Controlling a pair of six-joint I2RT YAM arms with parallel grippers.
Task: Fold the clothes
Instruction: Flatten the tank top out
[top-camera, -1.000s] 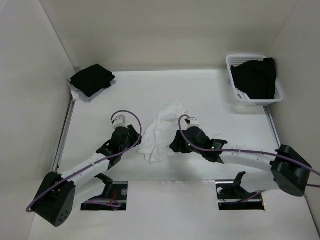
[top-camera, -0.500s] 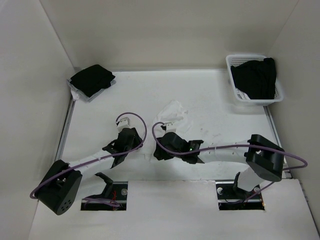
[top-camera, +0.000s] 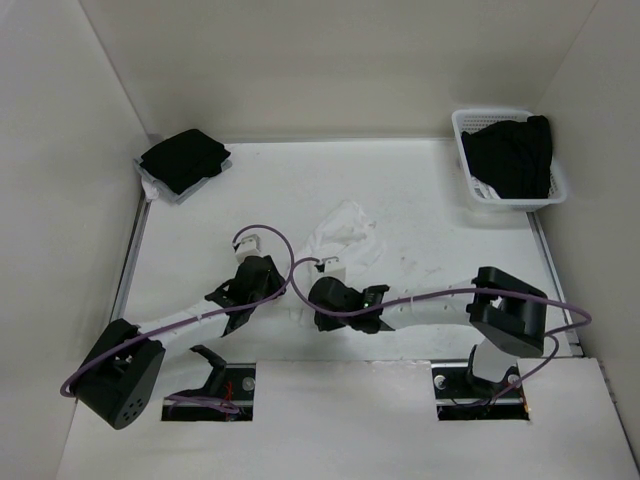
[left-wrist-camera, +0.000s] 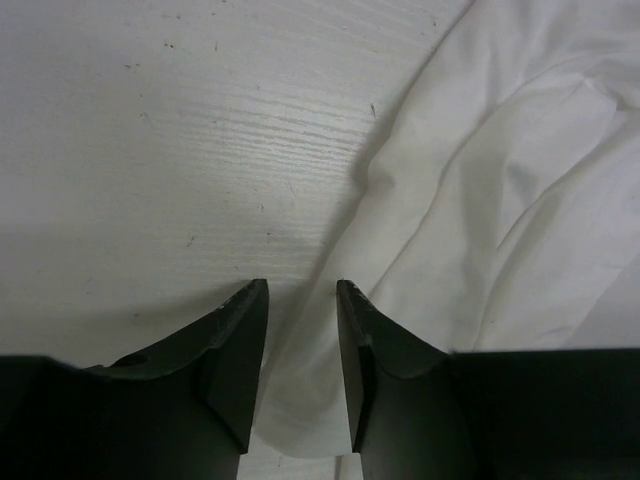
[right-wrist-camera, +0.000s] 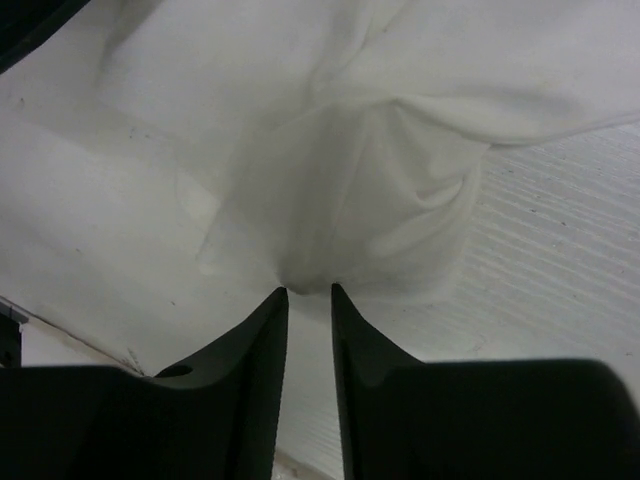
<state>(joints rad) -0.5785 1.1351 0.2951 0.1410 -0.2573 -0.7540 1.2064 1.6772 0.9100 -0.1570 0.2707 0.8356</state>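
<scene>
The clothes (top-camera: 345, 228), one small white garment, lie crumpled at mid-table, their near part hidden under both arms. My left gripper (top-camera: 262, 290) is low at the garment's left edge. In the left wrist view the left gripper (left-wrist-camera: 300, 285) stands open, and a rounded edge of the clothes (left-wrist-camera: 480, 200) lies flat between its fingers. My right gripper (top-camera: 325, 300) reaches across from the right onto the near part. In the right wrist view the right gripper (right-wrist-camera: 309, 290) has its jaws narrow on a bunched fold of the clothes (right-wrist-camera: 350, 190), whose creases run into the tips.
A white mesh basket (top-camera: 465, 150) holding black garments (top-camera: 510, 155) stands at the back right. A folded black stack (top-camera: 183, 158) sits at the back left corner. White walls enclose the table on three sides.
The right arm swung left over the garment's near part and its jaws narrowed on a fold. The left gripper lowered slightly at the cloth's edge and closed partway.
</scene>
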